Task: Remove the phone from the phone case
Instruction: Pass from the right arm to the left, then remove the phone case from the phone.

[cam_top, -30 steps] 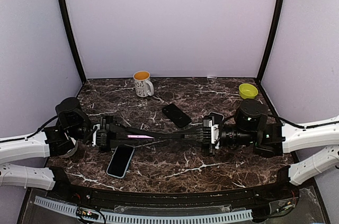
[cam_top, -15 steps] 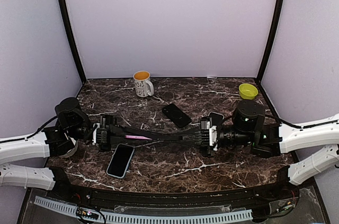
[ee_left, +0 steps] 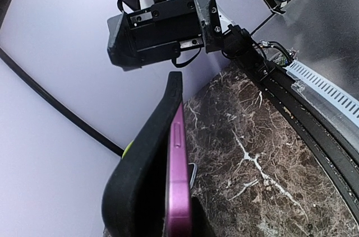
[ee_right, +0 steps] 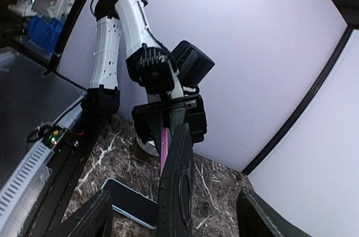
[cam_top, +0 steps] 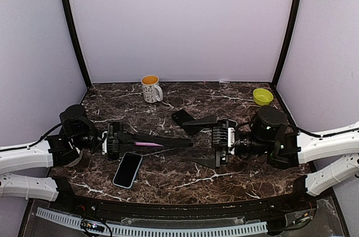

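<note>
A pink phone (cam_top: 147, 144) sits in a black phone case (cam_top: 168, 139), held edge-up above the table's middle. My left gripper (cam_top: 133, 139) is shut on their left end. In the left wrist view the case (ee_left: 147, 153) bulges away from the phone's pink edge (ee_left: 177, 181), and the left gripper (ee_left: 178, 228) is mostly hidden under them. My right gripper (cam_top: 203, 142) stands open just off the case's right end, touching nothing. In the right wrist view its fingers (ee_right: 84, 219) stand wide either side of the case (ee_right: 180, 189), with the phone (ee_right: 165, 140) behind.
A blue-edged phone (cam_top: 128, 170) lies flat in front of the left gripper. A black phone (cam_top: 186, 120) lies behind the right gripper's far finger. A white mug (cam_top: 150, 88) stands at the back left, a green bowl (cam_top: 262, 96) at the back right.
My right gripper has opened and let go of the case's right end. The left gripper stays shut on the phone and case.
</note>
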{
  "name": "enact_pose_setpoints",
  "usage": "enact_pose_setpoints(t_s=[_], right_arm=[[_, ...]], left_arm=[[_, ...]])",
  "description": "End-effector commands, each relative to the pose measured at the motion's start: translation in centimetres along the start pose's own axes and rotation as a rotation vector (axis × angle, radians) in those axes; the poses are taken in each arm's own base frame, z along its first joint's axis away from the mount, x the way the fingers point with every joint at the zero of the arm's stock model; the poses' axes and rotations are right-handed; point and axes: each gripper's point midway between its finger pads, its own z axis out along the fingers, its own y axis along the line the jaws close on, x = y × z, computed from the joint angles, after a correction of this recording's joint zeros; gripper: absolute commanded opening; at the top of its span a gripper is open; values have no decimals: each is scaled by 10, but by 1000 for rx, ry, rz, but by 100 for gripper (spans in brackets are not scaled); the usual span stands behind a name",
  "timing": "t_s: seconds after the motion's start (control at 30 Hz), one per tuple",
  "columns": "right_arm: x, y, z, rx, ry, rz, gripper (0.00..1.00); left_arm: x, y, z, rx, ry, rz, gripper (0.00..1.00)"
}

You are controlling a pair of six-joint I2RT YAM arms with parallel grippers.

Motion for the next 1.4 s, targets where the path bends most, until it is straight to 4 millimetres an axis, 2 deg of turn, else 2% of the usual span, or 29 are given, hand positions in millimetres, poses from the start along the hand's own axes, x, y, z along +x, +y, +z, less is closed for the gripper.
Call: enact_pose_setpoints(t_s=[0.0,0.1,0.23,0.33,0.43,0.57,0.77,0.9,1.07,1.23,1.37], right_arm=[[-2,-7,-9,63,21,113,83],[5,-2,-14,48,71,191,83],[10,-3,-17,64,116,305,84],[11,-13,-19,116,141,370,89],[7,-23,-21,162,136,436,91],[4,-27,-22,167,160,462,90],[14,-22,-19,134,250,450,89],[21,-29,-13,145,320,448,85],[36,-29,2,144,390,429,81],[39,-19,35,107,416,389,78],[40,-30,58,158,411,394,74]], left_arm=[[-4,6,-1,-31,-7,87,0],[1,4,0,-26,5,131,0],[12,1,4,-43,39,209,0],[21,0,14,-63,86,252,0],[24,12,19,-129,131,264,0],[31,22,19,-181,183,268,0],[41,15,29,-100,205,320,0],[48,21,39,-99,210,374,0],[30,27,44,-85,138,364,0],[23,25,37,-89,131,327,0],[19,17,30,-73,127,313,0]])
